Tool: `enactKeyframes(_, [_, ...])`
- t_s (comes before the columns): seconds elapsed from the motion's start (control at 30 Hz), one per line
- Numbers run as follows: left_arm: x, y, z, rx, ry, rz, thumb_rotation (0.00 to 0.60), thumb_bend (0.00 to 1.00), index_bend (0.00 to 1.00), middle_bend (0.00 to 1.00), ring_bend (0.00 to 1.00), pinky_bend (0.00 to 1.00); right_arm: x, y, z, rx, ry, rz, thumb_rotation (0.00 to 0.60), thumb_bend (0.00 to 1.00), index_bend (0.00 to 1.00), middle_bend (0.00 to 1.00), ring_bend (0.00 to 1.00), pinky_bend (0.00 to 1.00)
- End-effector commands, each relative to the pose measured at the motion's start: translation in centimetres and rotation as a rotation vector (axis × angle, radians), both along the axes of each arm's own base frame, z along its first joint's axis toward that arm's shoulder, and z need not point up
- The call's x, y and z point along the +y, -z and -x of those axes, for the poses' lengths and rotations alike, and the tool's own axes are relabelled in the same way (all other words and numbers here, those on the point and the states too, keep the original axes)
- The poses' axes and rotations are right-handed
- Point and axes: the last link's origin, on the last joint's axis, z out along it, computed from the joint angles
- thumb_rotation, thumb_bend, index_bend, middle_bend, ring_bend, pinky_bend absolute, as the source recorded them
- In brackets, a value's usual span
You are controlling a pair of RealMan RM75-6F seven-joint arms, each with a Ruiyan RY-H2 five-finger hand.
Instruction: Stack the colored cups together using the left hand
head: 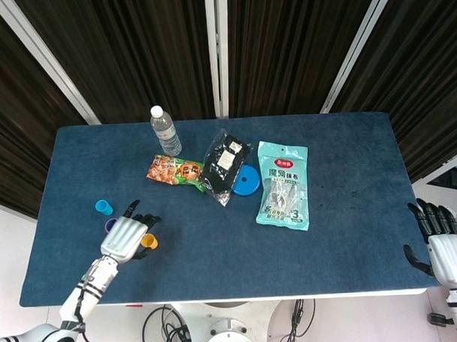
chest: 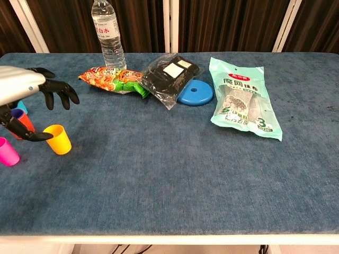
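One left hand was seen spread, empty, beside yellow cup | purple-in-orange stack, pink cup, cyan cup near worktop left edge | risk: yellow cup could be tipped by thumb.

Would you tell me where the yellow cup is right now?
In the chest view the yellow cup stands near the table's left edge, beside the left hand, right of the pink cup.

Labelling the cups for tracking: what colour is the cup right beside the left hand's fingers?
Yellow cup, clearest in the chest view.
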Motion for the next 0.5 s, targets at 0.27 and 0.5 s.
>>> enactKeyframes(0.27, [0.35,2.05,0.42,0.064,-0.008,0.024,0.600,0.22,0.24,0.28,0.35,0.01,0.08,-0.31,0.39,-0.004,0.012,0.009,0.600,0.33,0.00,0.00,0.00,0.00])
enactKeyframes(0.5, [0.62,2.23,0.86,0.085,-0.026,0.007,0.600,0.22,0.31,0.34,0.42,0.05,0.09,-0.19,0.56,-0.007,0.016,0.003,0.600,0.33,0.00,0.00,0.00,0.00])
